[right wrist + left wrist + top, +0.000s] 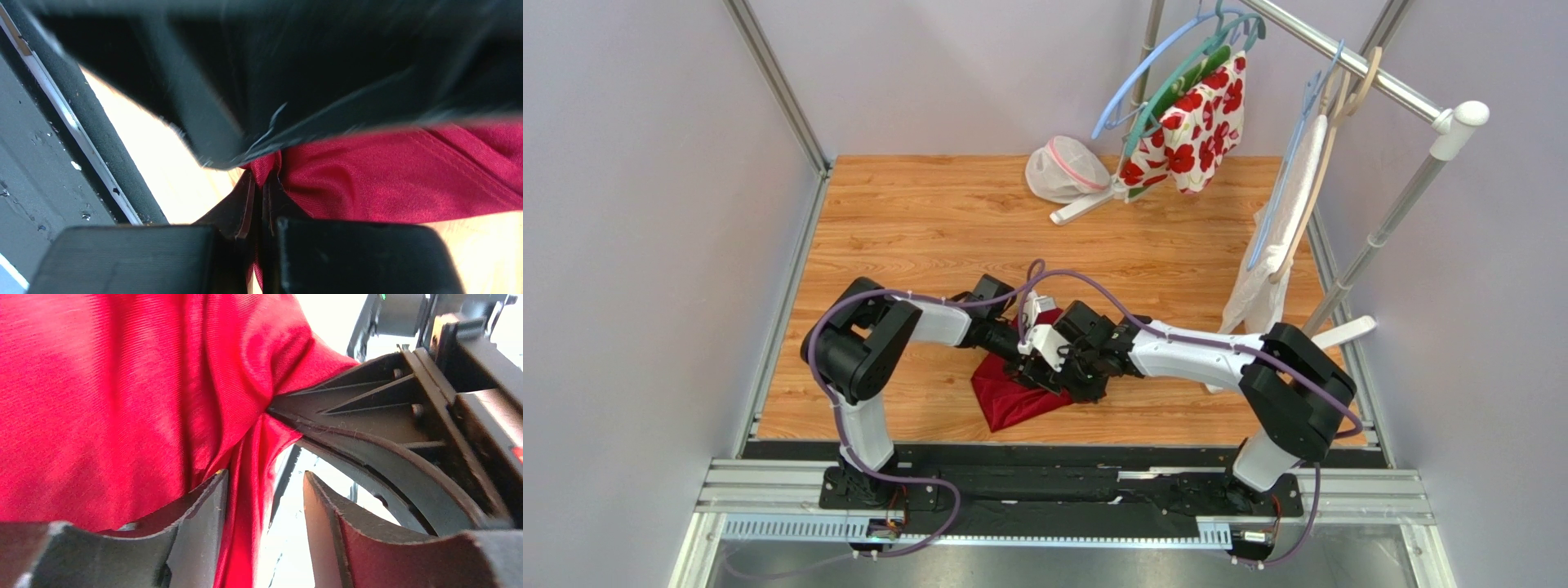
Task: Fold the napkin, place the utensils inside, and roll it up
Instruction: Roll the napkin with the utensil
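Observation:
The dark red napkin (pixel 1011 395) lies bunched on the wooden table (pixel 928 221) just in front of the two grippers, which meet above it. My left gripper (pixel 1024 339) stands open; in the left wrist view a hanging fold of the napkin (pixel 104 398) runs between its fingers (pixel 205 514), against the left one. My right gripper (pixel 1064 357) is shut on a pinch of the napkin (pixel 393 177), and its jaws meet on the cloth (pixel 261 179). The right gripper's finger (pixel 368 404) shows gripping that fold from the right. The utensils are out of view.
A clothes rack (pixel 1382 74) stands at the back right with hangers, a white cloth with red flowers (pixel 1195 120) and a white towel (pixel 1274 251). A pale mesh bag (pixel 1066 169) lies at the back. The metal rail (pixel 1063 490) runs along the near edge.

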Robot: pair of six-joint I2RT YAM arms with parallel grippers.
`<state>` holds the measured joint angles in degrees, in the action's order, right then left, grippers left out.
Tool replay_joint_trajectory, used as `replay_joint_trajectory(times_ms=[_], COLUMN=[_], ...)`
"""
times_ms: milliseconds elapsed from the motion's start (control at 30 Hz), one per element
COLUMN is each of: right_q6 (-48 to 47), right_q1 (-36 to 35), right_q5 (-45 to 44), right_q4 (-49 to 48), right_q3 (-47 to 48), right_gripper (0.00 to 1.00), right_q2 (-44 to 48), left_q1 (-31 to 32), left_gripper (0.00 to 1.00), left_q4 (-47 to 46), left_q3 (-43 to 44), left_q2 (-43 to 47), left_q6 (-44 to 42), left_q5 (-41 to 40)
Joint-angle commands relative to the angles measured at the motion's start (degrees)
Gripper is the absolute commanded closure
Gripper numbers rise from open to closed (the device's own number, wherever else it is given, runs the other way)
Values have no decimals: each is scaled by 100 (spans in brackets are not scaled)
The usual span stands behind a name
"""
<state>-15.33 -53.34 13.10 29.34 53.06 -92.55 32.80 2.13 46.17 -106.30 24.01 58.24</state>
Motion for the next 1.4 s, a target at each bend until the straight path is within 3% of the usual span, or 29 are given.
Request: replay_joint_trajectory(times_ms=[0,333,500,767,867,933,1000,1067,1200,1367], right_q6=[-84,223,364,724,847,865,892,953,1015,1076], right_q1=[78,236,351,632,781,904,974,1106,1308,1405], right_q5=[69,412,789,1361,1721,1975,2108,2249,2390,2355], right_q4=[484,871,933,1003,1021,1021,1065,1100,1109,1109], right_q3=[205,609,750,1040,1163,1259,1330,1400,1444,1418], right_gripper=[100,100,100,100,100,100,100,100,100,100], right_q2=[-184,-456,-562,-878,-1097,-1238,-1457,-1572,-1836,-1898], left_q1=[-352,-933,-1362,-1794,-1794,-1785,-1759,-1672,-1285,-688], left_gripper=[40,39,39,39,38,38,27,24,24,24], left_q4=[393,1289,1659,1659,1501,1194,922,912,658,675], left_q3=[137,954,1245,438,-159,-668,-1003,-1355,-1874,-1972], left_q2=[241,680,996,2165,2964,3667,4274,4695,5031,4804], left_q6=[-186,-125,121,499,718,921,1157,1281,1597,1703], left_q5=[-1147,-2377,-3616,-5127,-5016,-4518,-4138,-3777,-3530,-3793])
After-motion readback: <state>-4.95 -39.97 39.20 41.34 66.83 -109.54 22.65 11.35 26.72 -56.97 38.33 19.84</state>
